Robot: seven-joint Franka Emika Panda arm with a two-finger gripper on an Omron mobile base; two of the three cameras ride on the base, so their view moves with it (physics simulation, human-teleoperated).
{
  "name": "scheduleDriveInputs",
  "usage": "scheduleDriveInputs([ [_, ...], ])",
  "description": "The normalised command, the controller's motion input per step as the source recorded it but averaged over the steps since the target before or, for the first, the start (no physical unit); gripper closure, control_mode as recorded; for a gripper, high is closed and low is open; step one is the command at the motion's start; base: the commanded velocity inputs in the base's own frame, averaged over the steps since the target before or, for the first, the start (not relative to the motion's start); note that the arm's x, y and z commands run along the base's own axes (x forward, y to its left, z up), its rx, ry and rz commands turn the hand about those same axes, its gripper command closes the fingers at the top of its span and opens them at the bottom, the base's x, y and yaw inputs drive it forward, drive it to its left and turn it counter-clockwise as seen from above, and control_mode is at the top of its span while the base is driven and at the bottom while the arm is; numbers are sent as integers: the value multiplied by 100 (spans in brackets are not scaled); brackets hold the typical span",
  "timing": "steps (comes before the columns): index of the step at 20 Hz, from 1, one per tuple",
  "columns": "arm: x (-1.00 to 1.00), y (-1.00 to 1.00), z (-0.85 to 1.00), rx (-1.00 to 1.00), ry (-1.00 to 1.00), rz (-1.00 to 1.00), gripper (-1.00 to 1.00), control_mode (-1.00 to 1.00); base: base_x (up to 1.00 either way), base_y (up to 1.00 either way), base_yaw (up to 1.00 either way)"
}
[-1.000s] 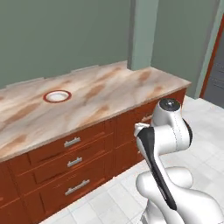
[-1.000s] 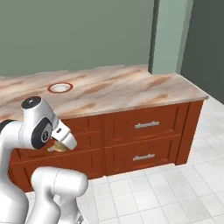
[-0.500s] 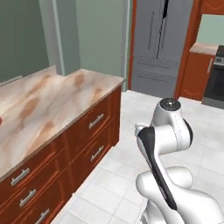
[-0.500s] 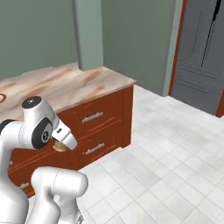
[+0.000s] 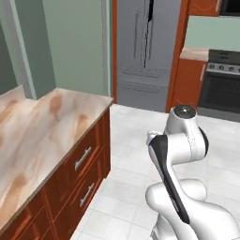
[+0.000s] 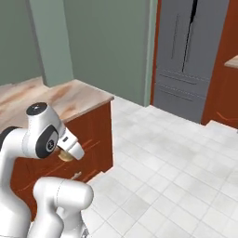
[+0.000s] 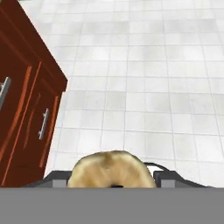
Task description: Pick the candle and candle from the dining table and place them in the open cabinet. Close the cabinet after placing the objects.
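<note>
**Candle gripped at the hand, arm folded over the tiled floor**

The hand view is showing what the base cameras mostly hide: a pale cream, knobby candle [image 7: 111, 169] is sitting between the gripper [image 7: 113, 179] tips, the two dark fingers [image 7: 168, 178] pressing on either side of it, so the jaws are standing narrow and holding it. Beyond the candle, that view is looking down on white floor tiles [image 7: 144, 78], with the reddish-brown drawer fronts [image 7: 26, 113] and their silver handles [image 7: 43, 123] lying to the left.

The right base view is catching just a tan sliver of the candle [image 6: 66, 155] under the white hand, tucked near the end of the dining table [image 6: 69, 100]. The left base view is showing the table's veined marble top [image 5: 37, 136] running along the left, its drawers below, and none of the held thing, since the arm's elbow is covering the hand.

Both base views are showing a grey refrigerator [image 5: 145, 51] far across the floor. The left base view is also taking in a dark stove [image 5: 224, 79] at the far right, beside reddish-brown cabinetry [image 5: 187, 84].

The arm [image 5: 180, 150] is standing folded tight over its base, the upper joint raised and the forearm bending back down, with the hand pointing low and forward toward the tiles just beside the table's end.
</note>
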Motion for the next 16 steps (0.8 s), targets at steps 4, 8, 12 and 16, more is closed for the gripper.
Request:
scheduleDriveInputs([
  [4, 0, 0, 0, 0, 0, 0, 100, 100, 100, -2, -28],
  [8, 0, 0, 0, 0, 0, 0, 100, 100, 99, 0, -50],
  [12, 0, 0, 0, 0, 0, 0, 100, 100, 88, 0, -63],
  [16, 0, 0, 0, 0, 0, 0, 100, 100, 98, 0, -57],
])
